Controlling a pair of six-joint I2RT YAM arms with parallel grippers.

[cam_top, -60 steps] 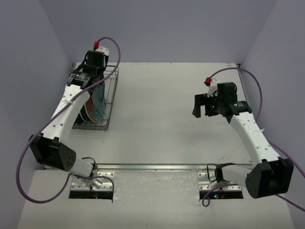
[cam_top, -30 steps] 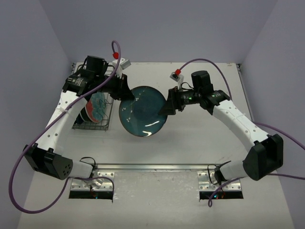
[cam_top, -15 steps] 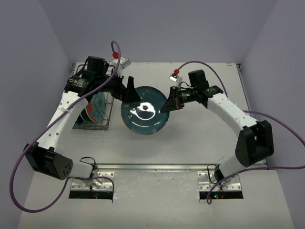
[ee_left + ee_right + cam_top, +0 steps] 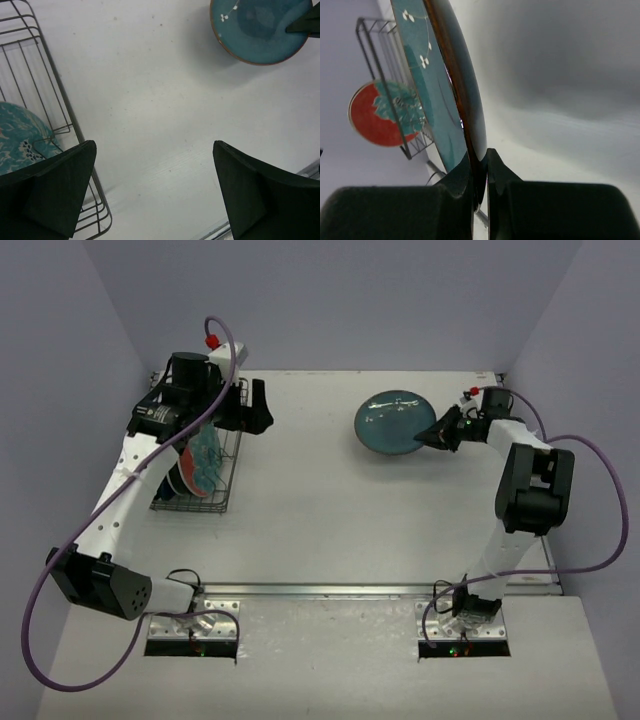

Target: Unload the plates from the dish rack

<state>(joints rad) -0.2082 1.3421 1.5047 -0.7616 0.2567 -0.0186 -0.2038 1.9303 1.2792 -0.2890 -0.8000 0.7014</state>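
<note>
The round dark teal plate hangs over the far right of the table, its right rim clamped in my shut right gripper. In the right wrist view its brown edge runs up from between my fingers. My left gripper stands wide open beside the dish rack, holding nothing. Bare table shows between its fingers. The wire dish rack still holds a red plate with teal flowers, upright in the prongs. That plate also shows in the right wrist view.
Purple-grey walls close in the table on the left, back and right. A metal rail runs along the near edge by both arm bases. The teal plate is at the top right of the left wrist view.
The left gripper opened, released the teal plate and drew back toward the rack. The right gripper shut on the plate's rim and carried it to the far right.
</note>
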